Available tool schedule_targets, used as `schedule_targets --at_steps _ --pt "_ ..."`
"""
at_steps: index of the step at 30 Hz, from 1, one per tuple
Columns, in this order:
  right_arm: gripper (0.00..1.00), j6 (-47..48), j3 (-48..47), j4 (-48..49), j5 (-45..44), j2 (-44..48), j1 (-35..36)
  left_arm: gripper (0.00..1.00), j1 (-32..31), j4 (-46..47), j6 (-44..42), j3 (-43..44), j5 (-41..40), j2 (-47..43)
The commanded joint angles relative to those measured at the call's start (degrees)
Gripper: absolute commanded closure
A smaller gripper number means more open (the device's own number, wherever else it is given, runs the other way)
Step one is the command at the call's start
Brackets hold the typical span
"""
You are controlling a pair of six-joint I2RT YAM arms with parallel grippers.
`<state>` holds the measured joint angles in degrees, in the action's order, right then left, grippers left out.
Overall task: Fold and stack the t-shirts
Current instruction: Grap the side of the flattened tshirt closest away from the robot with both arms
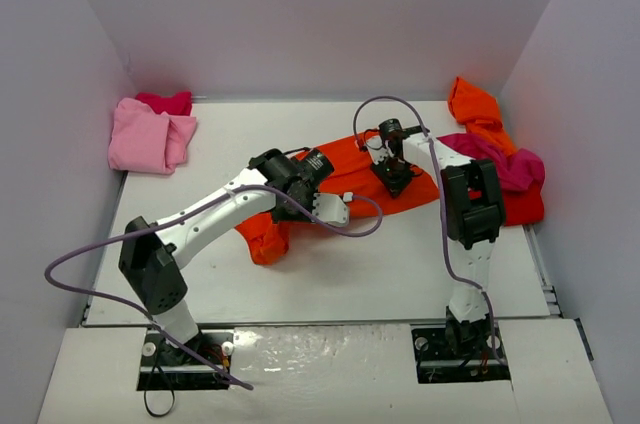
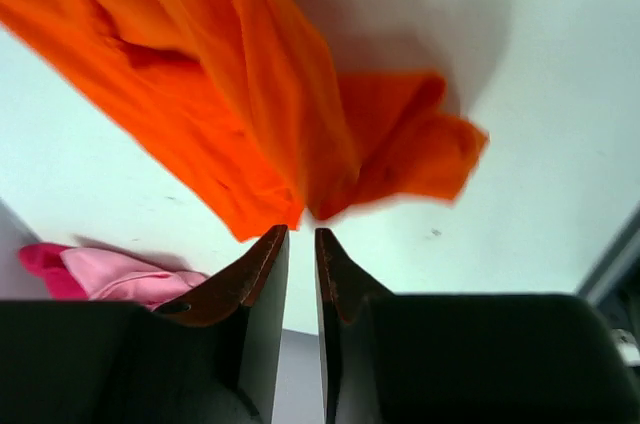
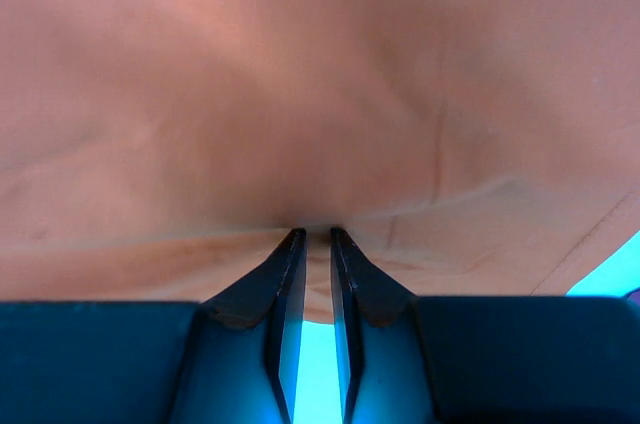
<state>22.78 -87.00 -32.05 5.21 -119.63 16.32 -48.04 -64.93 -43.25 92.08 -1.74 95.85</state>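
Left hand point(image 2: 302, 235) had just let go of a lifted bunch of the orange shirt point(image 1: 263, 240). Right hand point(image 3: 310, 235), just to its right, was closed on the shirt's right end. The shirt's length ran left-right.

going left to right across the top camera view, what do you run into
pink t-shirts → left gripper → right gripper → heap of orange, magenta and red shirts. The orange t-shirt is left out because it stretches past both grippers, the right one pinching it.
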Motion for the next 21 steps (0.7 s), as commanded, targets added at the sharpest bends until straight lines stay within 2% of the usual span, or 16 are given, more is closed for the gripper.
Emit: schedule_targets --at_steps 1,2,4,9,13,21 --pt "0.85 0.34 1.39 -0.71 0.07 -0.25 0.85 0.68 -0.39 -4.81 2.09 -2.3 2.93 -0.47" --pt "0.84 0.34 1.49 -0.64 -0.01 -0.16 0.82 0.59 -0.43 -2.26 2.41 -3.71 2.53 -1.13" --pt "0.84 0.34 1.56 -0.56 0.07 -0.16 0.82 0.48 -0.73 0.22 2.72 -5.17 2.44 -2.2" --pt "0.83 0.26 1.23 -0.64 -0.11 -0.15 1.07 0.47 -0.83 0.7 3.61 -4.8 2.61 -4.28" --pt "0.83 0.34 1.21 -0.56 -0.28 0.01 1.26 0.49 -0.98 -2.78 3.41 -4.72 5.56 -7.2" --pt "0.83 0.09 1.11 -0.56 -0.96 -0.32 1.43 0.54 -4.09 -1.93 4.05 -12.32 8.34 -9.56"
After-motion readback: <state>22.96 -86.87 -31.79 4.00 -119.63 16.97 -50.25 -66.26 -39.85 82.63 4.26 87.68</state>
